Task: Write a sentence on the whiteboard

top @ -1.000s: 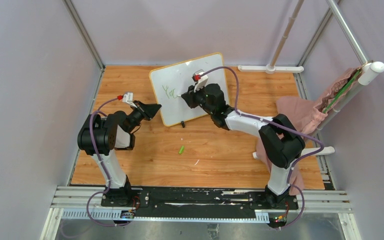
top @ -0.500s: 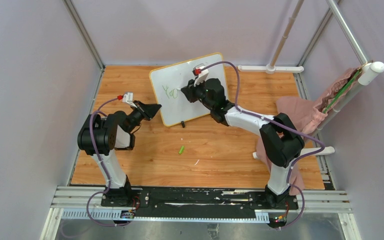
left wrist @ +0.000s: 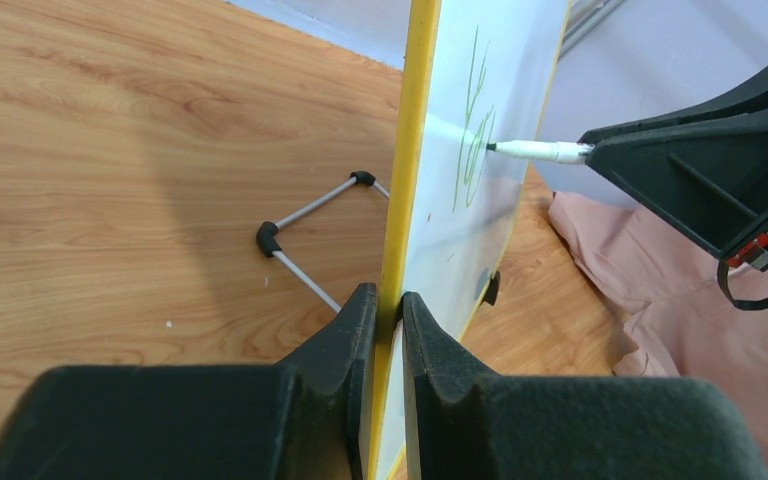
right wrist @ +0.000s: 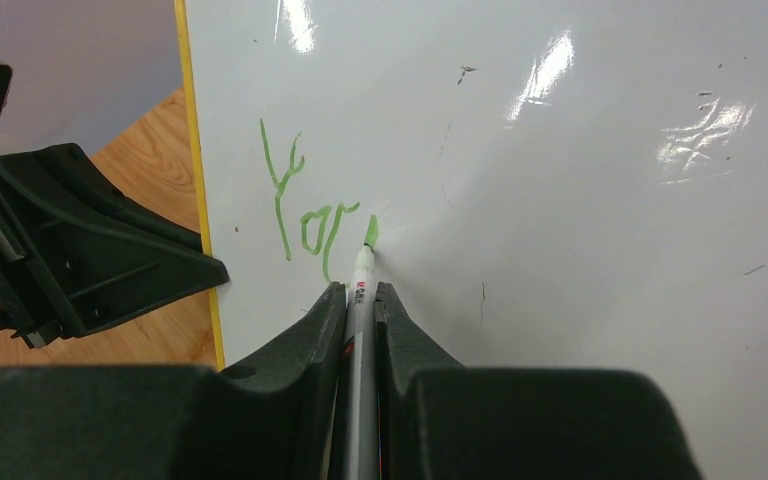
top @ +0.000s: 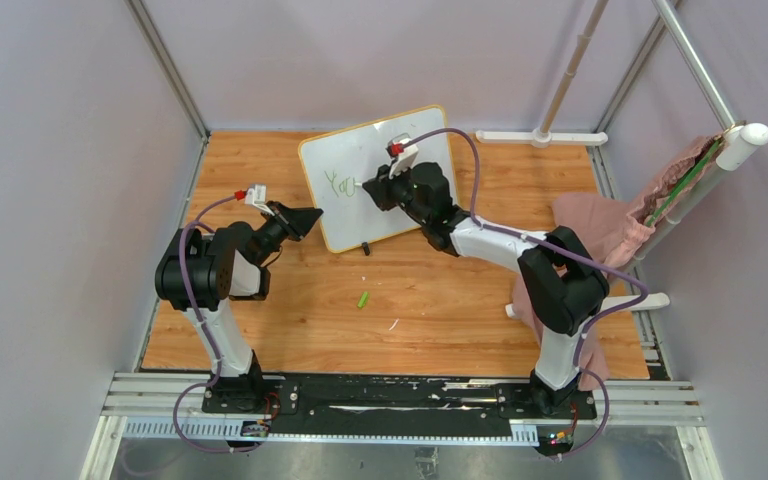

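Observation:
The whiteboard stands tilted on the wooden table, white with a yellow rim. My left gripper is shut on its left edge and holds it upright; it also shows in the top view. My right gripper is shut on a white marker whose green tip touches the board. Green letters read roughly "Yo" plus a part-formed stroke, at the board's left side. The right gripper shows in the top view in front of the board.
A green marker cap lies on the table in front of the board. A pink cloth hangs at the right by a white rack. A black clip foot and a wire stand support the board.
My right gripper moved up and slightly left along the board with the marker, adding to the green stroke after "Yo". The left arm has not moved.

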{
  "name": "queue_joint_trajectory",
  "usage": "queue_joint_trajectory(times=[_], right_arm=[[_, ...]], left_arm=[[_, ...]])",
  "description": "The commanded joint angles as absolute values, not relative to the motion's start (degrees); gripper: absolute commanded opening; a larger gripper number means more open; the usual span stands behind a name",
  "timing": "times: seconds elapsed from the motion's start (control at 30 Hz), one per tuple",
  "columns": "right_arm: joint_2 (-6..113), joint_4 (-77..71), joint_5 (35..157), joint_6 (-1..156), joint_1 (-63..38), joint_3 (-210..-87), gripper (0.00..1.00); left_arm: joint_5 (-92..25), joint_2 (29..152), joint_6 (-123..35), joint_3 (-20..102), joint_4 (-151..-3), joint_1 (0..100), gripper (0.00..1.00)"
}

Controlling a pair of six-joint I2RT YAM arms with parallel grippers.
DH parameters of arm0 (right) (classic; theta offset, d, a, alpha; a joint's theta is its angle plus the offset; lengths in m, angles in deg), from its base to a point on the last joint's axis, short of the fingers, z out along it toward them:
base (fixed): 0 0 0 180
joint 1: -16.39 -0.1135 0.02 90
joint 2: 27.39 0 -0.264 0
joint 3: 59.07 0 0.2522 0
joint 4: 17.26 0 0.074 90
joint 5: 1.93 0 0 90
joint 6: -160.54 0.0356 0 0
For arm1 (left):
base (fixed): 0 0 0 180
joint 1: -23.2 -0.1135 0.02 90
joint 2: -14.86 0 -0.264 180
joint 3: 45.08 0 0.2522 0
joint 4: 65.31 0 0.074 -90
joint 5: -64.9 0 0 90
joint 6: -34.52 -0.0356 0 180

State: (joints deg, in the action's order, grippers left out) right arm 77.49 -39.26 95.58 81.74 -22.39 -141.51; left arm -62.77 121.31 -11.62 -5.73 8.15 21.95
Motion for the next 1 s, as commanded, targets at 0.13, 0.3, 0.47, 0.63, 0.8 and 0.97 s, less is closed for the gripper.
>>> queue_joint_trajectory(times=[0.13, 0.3, 0.47, 0.63, 0.8, 0.97], right_arm=[[76.43, -39.96, 93.69, 82.57, -22.01, -136.99, 0.00], [74.97, -39.90, 92.47, 82.34, -21.64, -135.76, 0.00], [72.44, -42.03, 93.09, 83.32, -21.20, -135.14, 0.00], [70.06, -42.25, 93.24, 83.85, -20.81, -136.49, 0.00], [70.48, -40.46, 92.73, 82.77, -19.57, -138.49, 0.00], [72.02, -39.04, 93.02, 82.35, -18.44, -140.38, 0.00]], left_arm=[[-63.25, 122.44, -12.85, -6.09, 9.72, 22.59, 0.00], [-63.25, 122.45, -12.85, -6.09, 9.75, 22.59, 0.00], [-63.33, 122.52, -12.76, -6.09, 9.78, 22.59, 0.00], [-63.33, 122.46, -12.77, -6.18, 9.74, 22.59, 0.00], [-63.25, 122.44, -12.77, -6.18, 9.70, 22.60, 0.00], [-63.25, 122.52, -12.76, -6.09, 9.71, 22.64, 0.00]])
